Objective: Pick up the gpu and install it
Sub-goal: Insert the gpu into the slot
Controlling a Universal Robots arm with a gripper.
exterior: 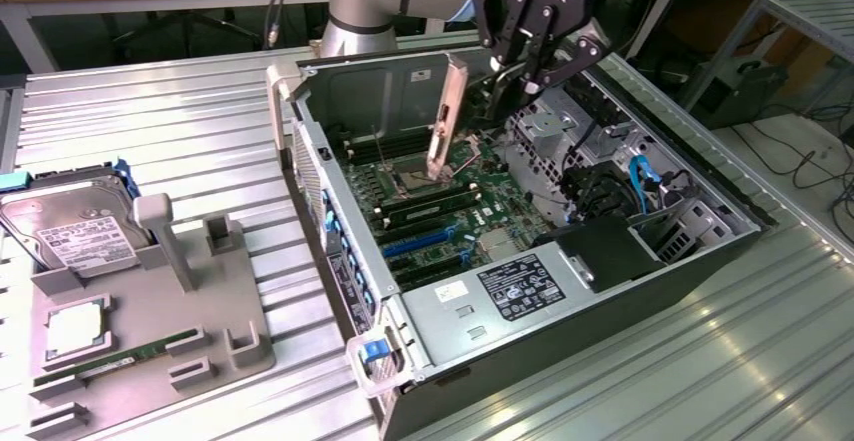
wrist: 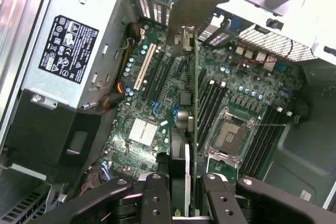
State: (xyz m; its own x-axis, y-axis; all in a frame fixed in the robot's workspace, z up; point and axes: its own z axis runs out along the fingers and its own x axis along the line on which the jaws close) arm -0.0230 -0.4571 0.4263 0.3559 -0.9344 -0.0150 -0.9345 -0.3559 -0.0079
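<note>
The gripper hangs over the open computer case, its fingers clenched on the gpu. The card stands on edge above the motherboard, beside the empty processor socket.

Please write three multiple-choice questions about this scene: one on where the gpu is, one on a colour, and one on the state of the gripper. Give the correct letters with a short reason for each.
1. Where is the gpu?
A. On the grey holder tray
B. Held above the motherboard inside the open computer case
C. On the metal table beside the case

2. What colour are the expansion slots near the power supply in the exterior view?
A. Blue
B. Red
C. Yellow

3. What is the gripper doing?
A. Open and empty
B. Shut on the hard drive
C. Shut on the gpu

Answers: B, the card hangs edge-down over the motherboard; A, the slots are blue; C, the fingers clamp the card's edge.
</note>
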